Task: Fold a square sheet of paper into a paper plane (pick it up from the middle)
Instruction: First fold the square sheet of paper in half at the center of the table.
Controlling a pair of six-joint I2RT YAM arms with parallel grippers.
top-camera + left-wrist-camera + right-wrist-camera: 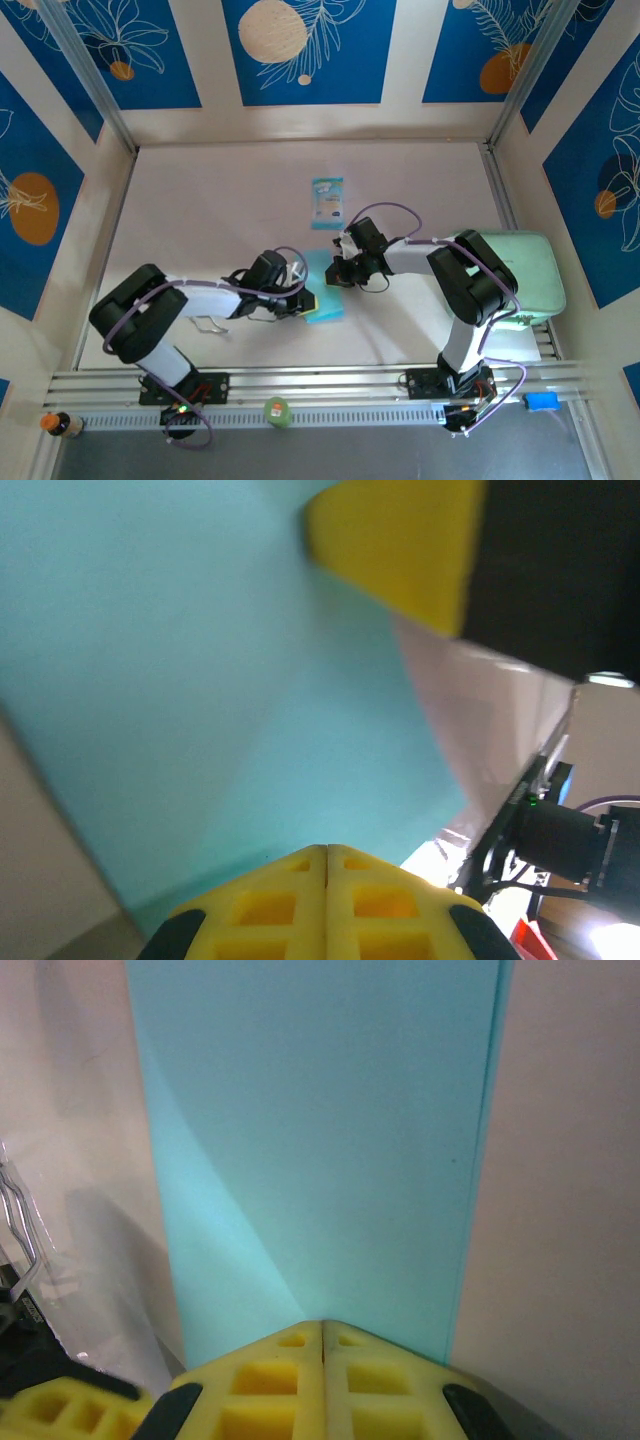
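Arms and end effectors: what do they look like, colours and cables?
Both alike: left arm and right arm have white links, bulky black joints, looping purple cables; left end effector and right end effector have yellow fingers with square pockets, black trim.

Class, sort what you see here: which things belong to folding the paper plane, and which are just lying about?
For the job: light-blue paper; left pincer; right pincer.
Lying about: teal-and-white packet; pale green pad; green round object; small bottle.
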